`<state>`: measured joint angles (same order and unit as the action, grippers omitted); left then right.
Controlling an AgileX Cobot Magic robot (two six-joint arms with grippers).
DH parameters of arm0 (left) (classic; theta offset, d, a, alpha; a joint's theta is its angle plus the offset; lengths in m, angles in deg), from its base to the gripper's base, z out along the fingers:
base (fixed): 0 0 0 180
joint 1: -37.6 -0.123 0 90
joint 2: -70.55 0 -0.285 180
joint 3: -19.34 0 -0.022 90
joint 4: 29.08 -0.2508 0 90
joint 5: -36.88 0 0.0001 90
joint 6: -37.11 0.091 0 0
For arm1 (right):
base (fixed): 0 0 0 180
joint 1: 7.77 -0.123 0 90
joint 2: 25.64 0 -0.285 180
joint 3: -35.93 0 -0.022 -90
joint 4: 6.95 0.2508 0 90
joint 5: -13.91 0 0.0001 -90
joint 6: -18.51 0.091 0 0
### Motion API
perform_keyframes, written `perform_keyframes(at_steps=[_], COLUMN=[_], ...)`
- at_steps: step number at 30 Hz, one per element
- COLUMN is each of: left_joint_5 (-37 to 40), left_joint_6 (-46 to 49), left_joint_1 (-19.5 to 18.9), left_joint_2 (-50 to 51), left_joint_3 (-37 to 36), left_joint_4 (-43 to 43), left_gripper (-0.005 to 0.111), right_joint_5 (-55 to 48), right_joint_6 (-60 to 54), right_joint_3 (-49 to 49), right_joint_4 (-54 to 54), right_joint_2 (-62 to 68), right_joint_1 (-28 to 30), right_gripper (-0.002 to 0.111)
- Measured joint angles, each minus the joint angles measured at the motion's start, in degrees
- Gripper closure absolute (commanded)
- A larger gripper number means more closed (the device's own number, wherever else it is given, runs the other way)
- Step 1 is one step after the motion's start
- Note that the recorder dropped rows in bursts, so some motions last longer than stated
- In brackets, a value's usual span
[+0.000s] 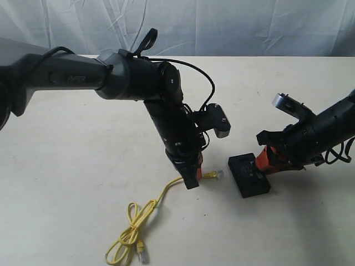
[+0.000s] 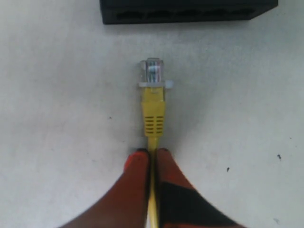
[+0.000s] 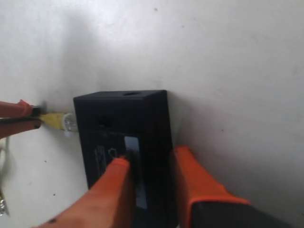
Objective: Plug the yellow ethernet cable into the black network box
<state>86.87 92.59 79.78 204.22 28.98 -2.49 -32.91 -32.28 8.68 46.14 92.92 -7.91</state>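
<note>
Cable (image 2: pixel 153 107) pinched in left gripper (image 2: pixel 152 156), right gripper (image 3: pixel 152 156) parted over box (image 3: pixel 121 111)

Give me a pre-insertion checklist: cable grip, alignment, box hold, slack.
1. Left gripper shut on the yellow ethernet cable just behind the plug: ok.
2. Plug faces the port row of the black network box: ok. Which port it lines up with: cannot tell.
3. Plug seated: not ok, bare table lies between plug and box.
4. Right gripper bracing the box: cannot tell; one finger over its top, one beside its side.
5. Slack: ok, loose loops trail behind the left gripper.
</note>
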Motion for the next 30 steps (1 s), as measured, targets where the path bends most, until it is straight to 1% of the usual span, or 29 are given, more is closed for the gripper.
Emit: perform_keyframes(at_steps=[2,10,19,30], left_joint_5=[0.0,0.0,0.0,0.1], left_joint_6=[0.0,0.0,1.8,1.9], left_joint_1=[0.0,0.0,0.0,0.0], left_joint_2=[0.0,0.0,0.0,0.0], left_joint_3=[0.0,0.0,0.2,1.3], left_joint_4=[0.1,0.3,3.0,2.6], left_gripper=[0.107,0.107,0.107,0.107], right_joint_5=[-0.2,-0.8,-0.9,-0.9], right_joint_6=[0.0,0.0,0.1,0.1], right_joint_3=[0.1,0.1,0.1,0.1], right_joint_4=[0.4,1.1,1.2,1.2], right_joint_2=[0.1,0.1,0.1,0.1], right_joint_1=[0.0,0.0,0.0,0.0], right_gripper=[0.109,0.108,0.108,0.108])
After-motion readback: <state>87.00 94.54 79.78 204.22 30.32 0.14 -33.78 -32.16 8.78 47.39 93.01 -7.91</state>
